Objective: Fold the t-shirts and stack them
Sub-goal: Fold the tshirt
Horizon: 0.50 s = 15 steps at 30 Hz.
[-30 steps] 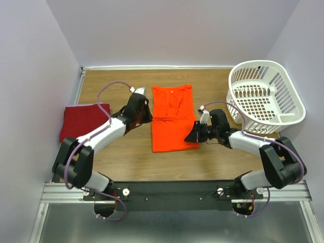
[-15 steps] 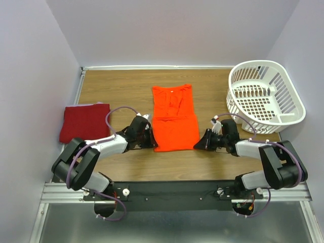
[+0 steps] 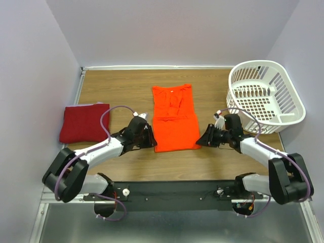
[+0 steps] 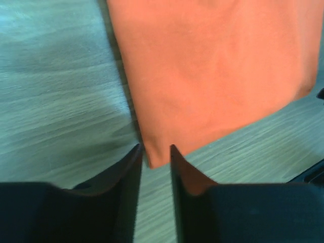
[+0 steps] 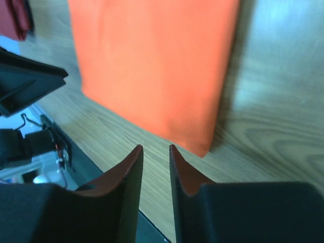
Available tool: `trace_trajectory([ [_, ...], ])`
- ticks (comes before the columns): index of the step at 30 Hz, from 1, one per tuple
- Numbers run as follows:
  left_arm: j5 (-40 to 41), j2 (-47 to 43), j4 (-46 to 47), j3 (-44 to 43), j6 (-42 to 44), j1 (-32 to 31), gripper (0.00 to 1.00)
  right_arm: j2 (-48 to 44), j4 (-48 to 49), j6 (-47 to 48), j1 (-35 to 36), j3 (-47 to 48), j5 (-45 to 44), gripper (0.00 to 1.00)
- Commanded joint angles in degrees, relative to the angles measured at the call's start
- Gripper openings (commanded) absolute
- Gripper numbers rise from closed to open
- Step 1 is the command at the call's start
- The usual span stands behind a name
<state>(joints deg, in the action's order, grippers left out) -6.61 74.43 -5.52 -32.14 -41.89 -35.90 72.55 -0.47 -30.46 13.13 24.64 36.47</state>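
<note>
Orange-red shirt [image 3: 174, 119] flat on counter [image 3: 121, 91], centre of top view. Crimson shirt [image 3: 83, 123] folded at left, well apart. Left claw [image 4: 154, 149] low at orange-red shirt's lower-left corner, narrow slit, corner tip in the gap; prob. not pinched, hard to tell. Right claw [image 5: 156, 148] also narrow, just beside lower-right corner, nothing between. Basket [image 3: 266, 96] upper right.

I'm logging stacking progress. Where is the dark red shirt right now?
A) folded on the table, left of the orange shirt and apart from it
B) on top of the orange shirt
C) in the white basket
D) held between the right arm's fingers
A: in the top view the dark red shirt lies folded on the table near its left edge, with bare wood between it and the orange shirt.
</note>
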Motion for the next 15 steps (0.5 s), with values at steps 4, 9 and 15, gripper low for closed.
trace_trajectory([
  [4,13.4,-6.7,-11.8,-4.3,0.8,-1.2,0.58,-3.9,-20.4,5.8,2.8,9.4,-16.6,0.43],
  [9,16.3,-9.7,-15.0,-4.8,0.9,-1.2,0.69,-0.8,-24.0,3.7,8.1,12.4,-27.0,0.45],
  [15,16.0,-10.1,-15.4,-4.2,1.4,-1.3,0.72,5.0,-25.7,1.0,14.7,16.4,-33.9,0.46],
])
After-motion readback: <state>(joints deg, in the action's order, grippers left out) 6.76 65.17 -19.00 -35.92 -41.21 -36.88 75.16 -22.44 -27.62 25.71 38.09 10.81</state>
